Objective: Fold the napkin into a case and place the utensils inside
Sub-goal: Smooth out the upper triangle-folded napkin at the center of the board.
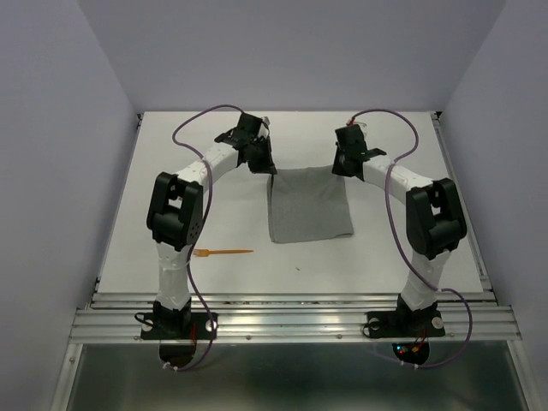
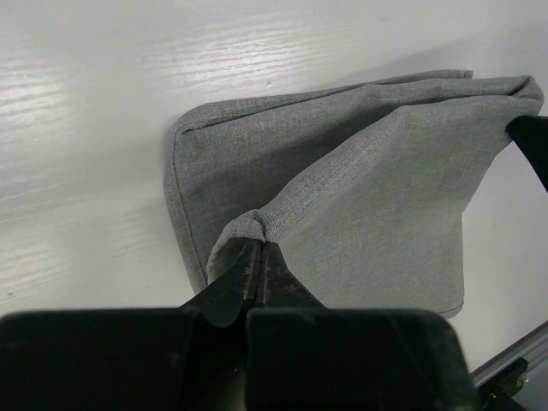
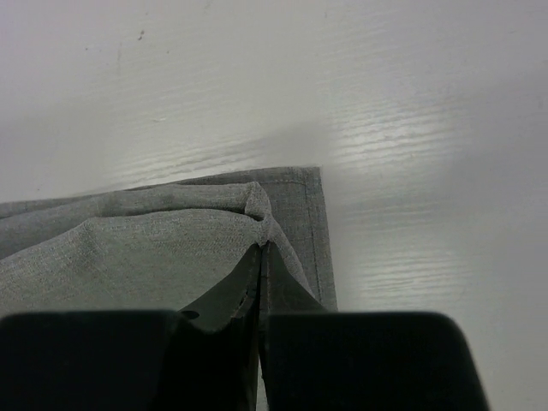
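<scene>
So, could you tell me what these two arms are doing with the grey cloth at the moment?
Both arms are working on the napkin. The left gripper is shut on its far left corner and the right gripper is shut on its far right corner, each pinching up a top layer of cloth over a layer that lies flat on the table. The orange fork lies apart from the cloth, near the left arm, not yet tucked in.

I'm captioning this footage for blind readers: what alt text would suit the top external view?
The left gripper and right gripper, both shut, pinch the two far corners of a plain grey cloth napkin on a white table. A slim orange plastic fork lies apart from it, toward the near left.
</scene>
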Robot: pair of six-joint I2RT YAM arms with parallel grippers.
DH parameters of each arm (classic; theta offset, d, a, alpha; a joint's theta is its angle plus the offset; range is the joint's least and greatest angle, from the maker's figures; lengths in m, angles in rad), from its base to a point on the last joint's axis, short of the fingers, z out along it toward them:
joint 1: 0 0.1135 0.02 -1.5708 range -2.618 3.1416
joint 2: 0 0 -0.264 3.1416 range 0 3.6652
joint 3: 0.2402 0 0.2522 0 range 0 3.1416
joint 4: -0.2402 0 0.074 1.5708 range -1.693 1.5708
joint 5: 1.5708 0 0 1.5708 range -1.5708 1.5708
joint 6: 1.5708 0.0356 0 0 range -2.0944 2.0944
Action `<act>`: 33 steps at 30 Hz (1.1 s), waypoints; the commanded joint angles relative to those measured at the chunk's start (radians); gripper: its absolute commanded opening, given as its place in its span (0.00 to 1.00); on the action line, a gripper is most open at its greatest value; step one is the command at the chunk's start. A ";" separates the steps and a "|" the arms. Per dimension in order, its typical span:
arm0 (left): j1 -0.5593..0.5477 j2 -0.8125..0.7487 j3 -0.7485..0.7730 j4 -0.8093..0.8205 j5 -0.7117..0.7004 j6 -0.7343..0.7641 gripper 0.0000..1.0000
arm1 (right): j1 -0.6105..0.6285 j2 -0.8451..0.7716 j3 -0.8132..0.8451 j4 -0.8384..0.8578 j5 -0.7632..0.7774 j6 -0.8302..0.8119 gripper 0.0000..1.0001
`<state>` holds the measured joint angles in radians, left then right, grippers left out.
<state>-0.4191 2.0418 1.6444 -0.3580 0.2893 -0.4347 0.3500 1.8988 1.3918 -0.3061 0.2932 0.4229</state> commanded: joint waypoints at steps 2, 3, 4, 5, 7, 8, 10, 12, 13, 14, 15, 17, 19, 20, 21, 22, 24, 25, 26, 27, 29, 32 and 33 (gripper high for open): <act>-0.015 0.073 0.130 -0.051 0.017 0.020 0.00 | -0.025 -0.029 -0.019 0.030 0.041 0.011 0.01; -0.018 0.093 0.158 -0.062 0.016 0.021 0.00 | -0.034 -0.030 -0.030 0.032 0.041 0.014 0.01; -0.020 0.100 0.167 -0.064 0.017 0.021 0.00 | -0.034 -0.036 -0.037 0.030 0.044 0.016 0.01; -0.021 0.104 0.175 -0.067 0.017 0.019 0.00 | -0.034 -0.041 -0.045 0.032 0.046 0.017 0.01; -0.024 0.107 0.193 -0.070 0.016 0.021 0.00 | -0.034 -0.061 -0.062 0.038 0.052 0.016 0.01; -0.027 0.107 0.199 -0.071 0.014 0.021 0.00 | -0.034 -0.067 -0.065 0.039 0.057 0.016 0.01; -0.035 0.112 0.222 -0.085 0.011 0.021 0.00 | -0.043 -0.082 -0.069 0.039 0.060 0.013 0.01; -0.044 0.104 0.235 -0.096 -0.007 0.024 0.00 | -0.043 -0.098 -0.073 0.039 0.060 0.011 0.01; -0.049 0.100 0.236 -0.096 -0.012 0.024 0.00 | -0.043 -0.102 -0.073 0.039 0.060 0.010 0.01; -0.052 0.094 0.236 -0.096 -0.013 0.024 0.00 | -0.043 -0.109 -0.073 0.039 0.058 0.008 0.01; -0.053 0.084 0.244 -0.098 -0.013 0.025 0.00 | -0.043 -0.115 -0.073 0.039 0.057 0.008 0.01; -0.053 0.080 0.258 -0.105 -0.013 0.025 0.00 | -0.043 -0.122 -0.070 0.039 0.054 0.007 0.01; -0.056 0.072 0.278 -0.117 -0.015 0.027 0.00 | -0.043 -0.135 -0.074 0.039 0.055 0.008 0.01; -0.060 0.067 0.285 -0.121 -0.016 0.028 0.00 | -0.043 -0.153 -0.082 0.039 0.060 0.008 0.01; -0.064 0.063 0.293 -0.124 -0.016 0.028 0.00 | -0.043 -0.164 -0.086 0.039 0.073 0.008 0.01; -0.069 0.061 0.307 -0.124 -0.018 0.030 0.00 | -0.043 -0.174 -0.092 0.041 0.080 0.007 0.01; -0.081 0.073 0.339 -0.128 -0.010 0.031 0.00 | -0.052 -0.201 -0.115 0.039 0.090 0.008 0.01; -0.083 0.081 0.350 -0.130 -0.006 0.031 0.00 | -0.052 -0.207 -0.125 0.039 0.093 0.010 0.01; -0.086 0.093 0.362 -0.130 -0.003 0.033 0.00 | -0.052 -0.213 -0.134 0.039 0.098 0.011 0.01; -0.087 0.122 0.376 -0.134 0.001 0.033 0.00 | -0.063 -0.218 -0.143 0.039 0.107 0.014 0.01; -0.090 0.158 0.419 -0.133 0.013 0.036 0.00 | -0.077 -0.215 -0.171 0.041 0.104 0.022 0.01; -0.093 0.245 0.501 -0.127 0.024 0.040 0.00 | -0.118 -0.193 -0.209 0.054 0.129 0.042 0.01; -0.092 0.297 0.558 -0.136 0.016 0.040 0.05 | -0.129 -0.176 -0.217 0.065 0.127 0.057 0.01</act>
<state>-0.5049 2.2307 2.0781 -0.4892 0.2943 -0.4179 0.2733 1.7115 1.2163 -0.2897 0.3698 0.4393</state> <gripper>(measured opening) 0.018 0.014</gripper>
